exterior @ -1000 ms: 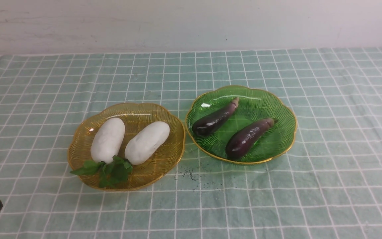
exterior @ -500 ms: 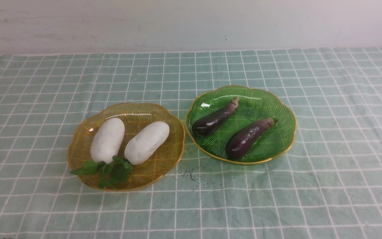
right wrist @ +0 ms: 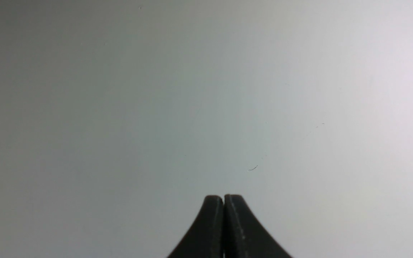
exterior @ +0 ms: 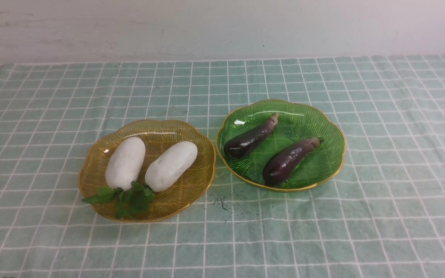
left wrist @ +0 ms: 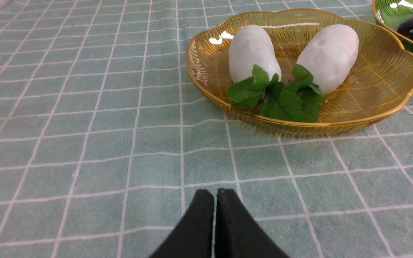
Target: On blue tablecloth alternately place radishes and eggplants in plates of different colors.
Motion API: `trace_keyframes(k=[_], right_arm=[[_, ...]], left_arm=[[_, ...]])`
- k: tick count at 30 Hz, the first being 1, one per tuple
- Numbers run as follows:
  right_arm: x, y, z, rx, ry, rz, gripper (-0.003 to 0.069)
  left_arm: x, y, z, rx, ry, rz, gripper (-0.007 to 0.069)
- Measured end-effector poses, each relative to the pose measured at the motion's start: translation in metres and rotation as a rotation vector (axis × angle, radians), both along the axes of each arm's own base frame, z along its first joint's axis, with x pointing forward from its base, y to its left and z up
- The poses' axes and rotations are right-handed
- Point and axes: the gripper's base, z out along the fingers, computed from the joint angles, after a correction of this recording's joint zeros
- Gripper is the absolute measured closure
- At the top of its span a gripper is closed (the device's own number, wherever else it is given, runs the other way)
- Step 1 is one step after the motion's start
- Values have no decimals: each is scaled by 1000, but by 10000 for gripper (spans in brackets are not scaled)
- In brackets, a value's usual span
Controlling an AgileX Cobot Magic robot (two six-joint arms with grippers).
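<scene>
Radishes (exterior: pixel 125 163) (exterior: pixel 171 165) both sit in the amber plate (exterior: pixel 191 185) on the left, eggplants (exterior: pixel 250 136) (exterior: pixel 289 159) both in the green plate (exterior: pixel 323 154) just right of it, on the blue tablecloth (exterior: pixel 381 216). Left gripper (left wrist: pixel 215 193) has jaws pressed together, empty, low over cloth near the amber plate. Right gripper (right wrist: pixel 223 198) also closed, empty, facing a plain grey surface.

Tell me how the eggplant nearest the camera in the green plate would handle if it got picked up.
The near eggplant looks glossy, so probably slippery. Its rounded, tapered body would likely roll if nudged on the ribbed green plate. It appears firm, not floppy.
</scene>
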Motion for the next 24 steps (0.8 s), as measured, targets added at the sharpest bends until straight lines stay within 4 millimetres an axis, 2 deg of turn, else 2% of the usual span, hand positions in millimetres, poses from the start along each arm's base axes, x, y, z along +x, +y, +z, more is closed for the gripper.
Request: trace_keyframes(k=[13, 16, 20, 24], right_arm=[[0, 0, 0, -1, 1, 0, 673], [2, 1, -4, -53, 18, -18, 673], [8, 4, -15, -175, 100, -52, 673], [18, 6, -39, -228, 231, -55, 673]], left_arm=[[0, 0, 0, -1, 0, -1, 632], [0, 0, 0, -1, 1, -1, 632], [0, 0, 0, -1, 1, -1, 632], [0, 0, 0, 0, 2, -1, 632]])
